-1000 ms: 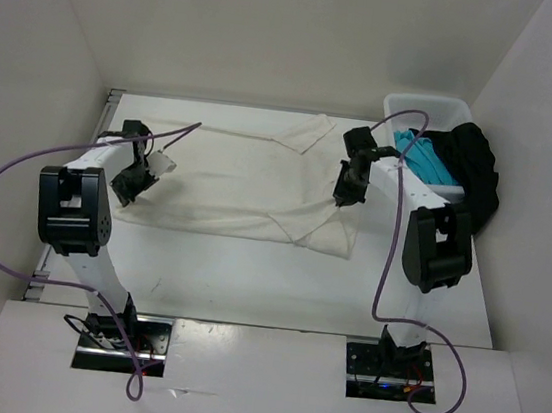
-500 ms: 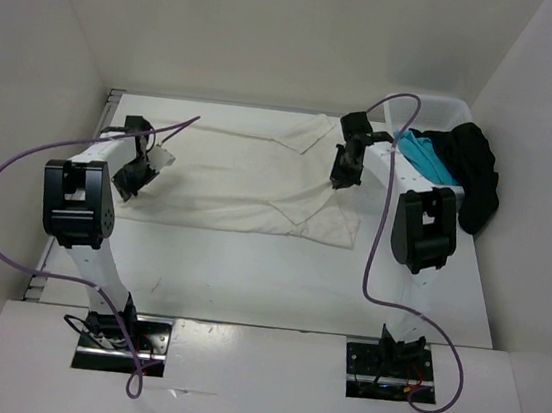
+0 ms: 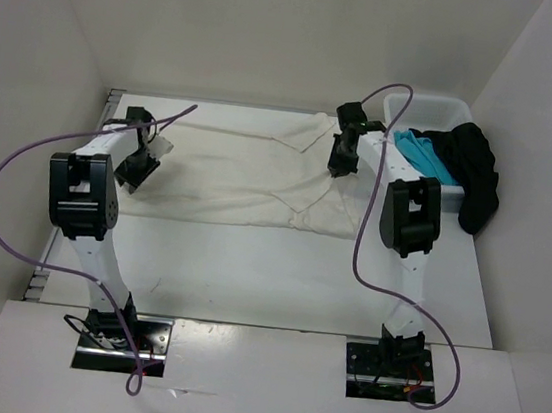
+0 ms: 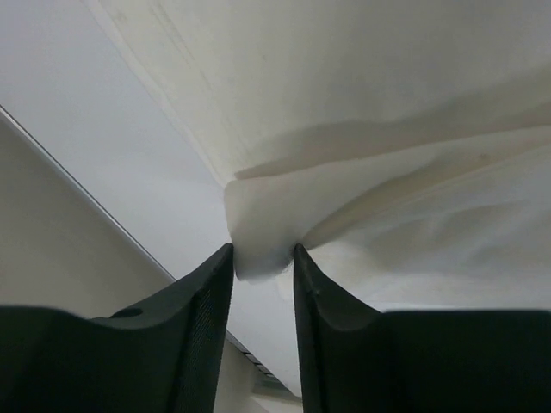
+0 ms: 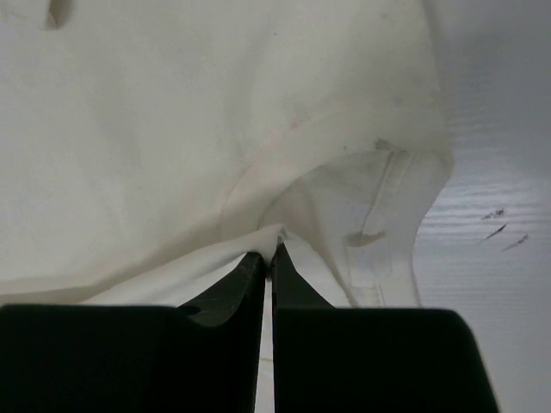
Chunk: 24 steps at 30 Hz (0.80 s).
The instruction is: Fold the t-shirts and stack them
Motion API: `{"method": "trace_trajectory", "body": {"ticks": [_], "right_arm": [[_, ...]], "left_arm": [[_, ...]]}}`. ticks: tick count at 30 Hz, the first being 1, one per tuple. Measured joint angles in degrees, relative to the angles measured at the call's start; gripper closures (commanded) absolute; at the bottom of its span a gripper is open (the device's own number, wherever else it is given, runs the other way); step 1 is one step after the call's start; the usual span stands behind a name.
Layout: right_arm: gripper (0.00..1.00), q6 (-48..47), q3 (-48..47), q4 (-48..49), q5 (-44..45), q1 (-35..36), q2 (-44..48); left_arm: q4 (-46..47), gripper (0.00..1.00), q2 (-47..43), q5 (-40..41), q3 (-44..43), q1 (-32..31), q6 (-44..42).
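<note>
T-shirts: three in play, one cream-white, one black, one turquoise.
Cream-white t-shirt (image 3: 229, 176): spread flat across the surface (image 3: 248, 274), both arms on it!
Black t-shirt (image 3: 476, 176): draped over the basket's right rim.
Turquoise t-shirt (image 3: 425, 156): lying in the basket (image 3: 439, 108), the only one.
Left gripper (image 4: 263, 258): jaws parted, a cream fold sits between them.
Right gripper (image 5: 269, 254): pinched tight on a cream fold.
Neck tag (image 5: 362, 235): one, too blurred to read.

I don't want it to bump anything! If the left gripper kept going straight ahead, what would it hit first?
The soft cream-white cloth t-shirt: a fold sits right between the left gripper's fingers, so it would probably push into that.
</note>
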<state>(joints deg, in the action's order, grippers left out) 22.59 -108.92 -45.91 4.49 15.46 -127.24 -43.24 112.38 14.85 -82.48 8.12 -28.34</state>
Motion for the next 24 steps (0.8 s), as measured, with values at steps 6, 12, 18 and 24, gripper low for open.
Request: {"method": "trace_trajectory", "body": {"ticks": [6, 12, 18, 24], "right_arm": [[0.66, -0.6, -4.0, -0.6, 0.7, 0.0, -3.5], [0.36, -0.8, -4.0, -1.1, 0.9, -0.2, -3.8], [0.28, -0.5, -1.1, -0.5, 0.8, -0.3, -0.7], [0.22, 1.3, 16.3, 1.0, 2.5, -0.4, 14.6]], "left_arm": [[-0.4, 0.32, 2.7, 0.3, -7.1, 1.6, 1.7], [1.3, 0.21, -7.1, -1.1, -1.2, -1.2, -4.9], [2.3, 0.17, -9.9, 1.3, 4.6, -5.6, -9.6], [2.3, 0.17, -3.2, 4.2, 3.5, -3.9, -5.6]]}}
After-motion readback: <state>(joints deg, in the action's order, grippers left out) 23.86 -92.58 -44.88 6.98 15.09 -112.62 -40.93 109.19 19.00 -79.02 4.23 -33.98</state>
